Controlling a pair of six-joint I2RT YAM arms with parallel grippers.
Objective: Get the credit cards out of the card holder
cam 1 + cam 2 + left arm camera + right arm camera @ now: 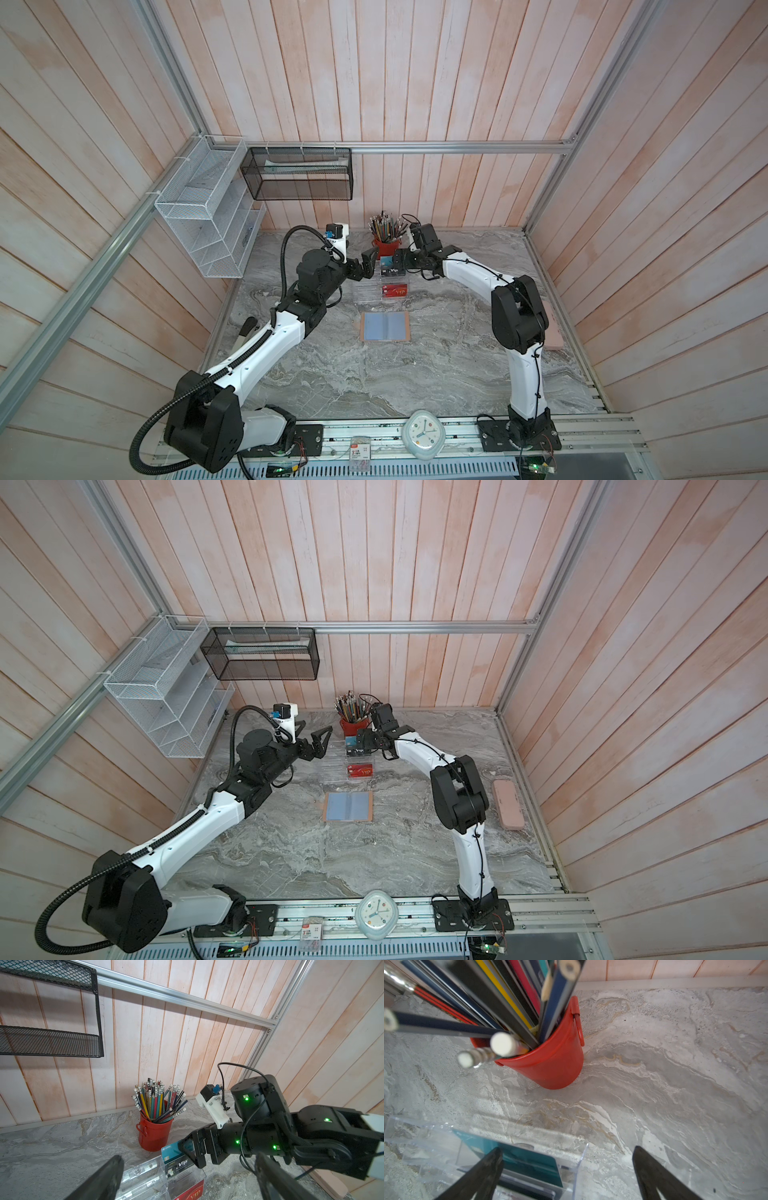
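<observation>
The card holder (384, 326) (348, 807) lies open and flat on the table, its pale blue sleeves facing up. The credit cards stand in a clear acrylic rack (365, 291) behind it: teal (385, 260) (172, 1151) (529, 1161) at the back, black (392, 271) (180, 1164) in the middle, red (395, 291) (360, 771) in front. My right gripper (399, 257) (568, 1152) is open over the rack's right end, one finger beside the teal card, holding nothing. My left gripper (365, 262) (189, 1158) hangs open just left of the rack, empty.
A red cup of pencils (384, 245) (554, 1064) stands right behind the rack, close to both grippers. A pink case (509, 804) lies at the table's right edge. Mesh baskets (299, 174) hang on the back wall. A clock (423, 432) sits at the front rail.
</observation>
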